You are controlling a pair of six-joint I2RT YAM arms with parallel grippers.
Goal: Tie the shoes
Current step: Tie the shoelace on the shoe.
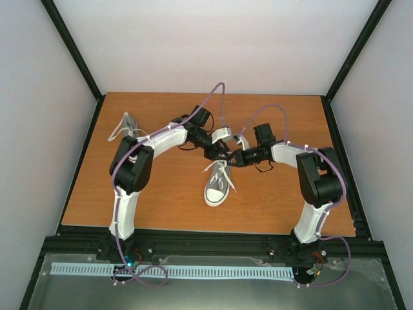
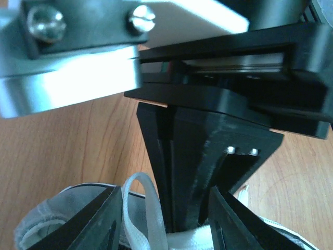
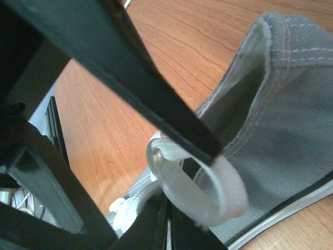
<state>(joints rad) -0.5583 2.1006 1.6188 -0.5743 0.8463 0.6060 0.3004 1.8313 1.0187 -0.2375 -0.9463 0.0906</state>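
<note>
Pinching lace loop (image 3: 197, 192) on sneaker (image 1: 218, 187), right gripper (image 1: 235, 157) clamped; left gripper (image 1: 221, 154) jaws parted. Loop may slip if tugged unsupported.

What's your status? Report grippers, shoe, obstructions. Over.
Left gripper open, lace between its fingers. Right gripper shut on lace, above centre shoe. Bow not tied. Other shoe back left, right gripper in the left one's way.

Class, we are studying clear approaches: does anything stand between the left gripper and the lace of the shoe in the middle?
Yes. The right gripper, shut on the white lace loop by the shoe, stands between the open fingers of the left gripper, right at the lace. Nothing else visible is in the way.
</note>
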